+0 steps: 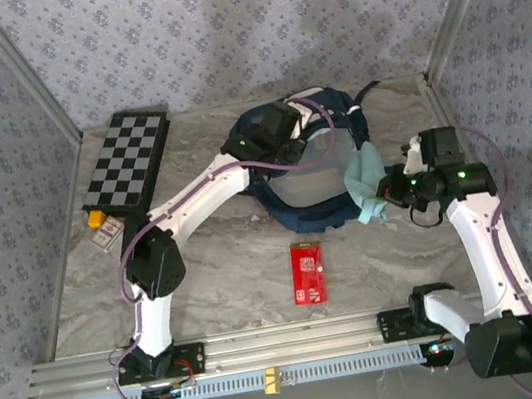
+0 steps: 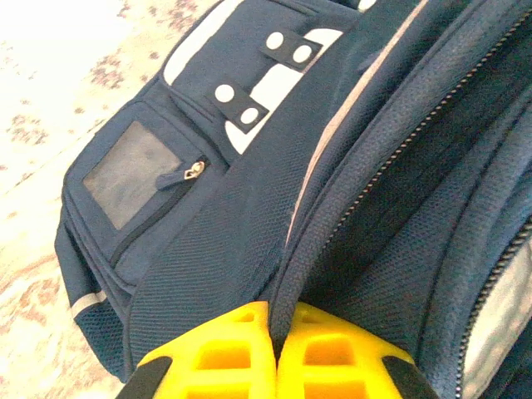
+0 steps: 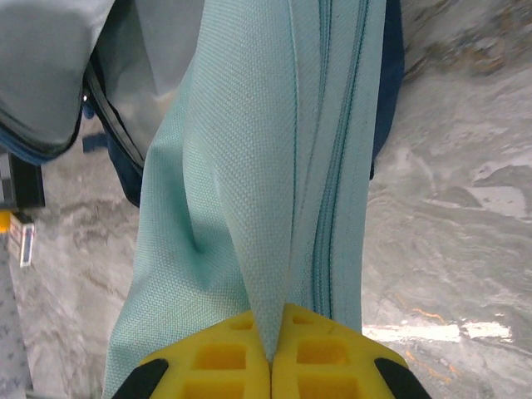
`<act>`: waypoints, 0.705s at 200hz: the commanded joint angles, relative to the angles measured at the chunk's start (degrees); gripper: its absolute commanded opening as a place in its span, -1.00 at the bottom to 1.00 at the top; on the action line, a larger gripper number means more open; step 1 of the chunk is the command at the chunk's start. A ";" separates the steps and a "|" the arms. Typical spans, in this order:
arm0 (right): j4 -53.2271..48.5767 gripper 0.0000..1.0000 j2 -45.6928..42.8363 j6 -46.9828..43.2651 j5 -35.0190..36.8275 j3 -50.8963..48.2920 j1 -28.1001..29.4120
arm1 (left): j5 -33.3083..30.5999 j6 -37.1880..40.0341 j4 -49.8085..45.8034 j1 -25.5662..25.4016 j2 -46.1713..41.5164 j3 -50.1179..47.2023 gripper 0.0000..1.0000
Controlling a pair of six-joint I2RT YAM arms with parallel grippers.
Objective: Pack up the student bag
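The student bag [image 1: 315,174], a navy backpack with pale panels, lies at the back middle of the table with its mouth gaping and grey lining showing. My left gripper [image 1: 274,135] is at the bag's far left rim. In the left wrist view its yellow fingers [image 2: 224,357] are shut on a ridge of the student bag's [image 2: 224,224] navy fabric beside a zip. My right gripper [image 1: 401,188] is at the bag's right side, shut on a light teal zipped pouch [image 1: 367,183]. In the right wrist view the pouch [image 3: 249,166] hangs pinched in the right gripper [image 3: 273,332], with the bag's lining [image 3: 41,75] behind it.
A black-and-white chessboard [image 1: 126,161] lies at the back left, with a small yellow item [image 1: 96,219] and a card [image 1: 105,237] by its near end. A red packet [image 1: 307,273] lies on the marble in front of the bag. Patterned walls close three sides.
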 commanded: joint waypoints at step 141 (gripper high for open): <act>51.83 -1.00 30.04 2.37 10.21 0.25 21.33 | 0.79 -3.80 -0.97 2.02 -10.55 1.91 -1.00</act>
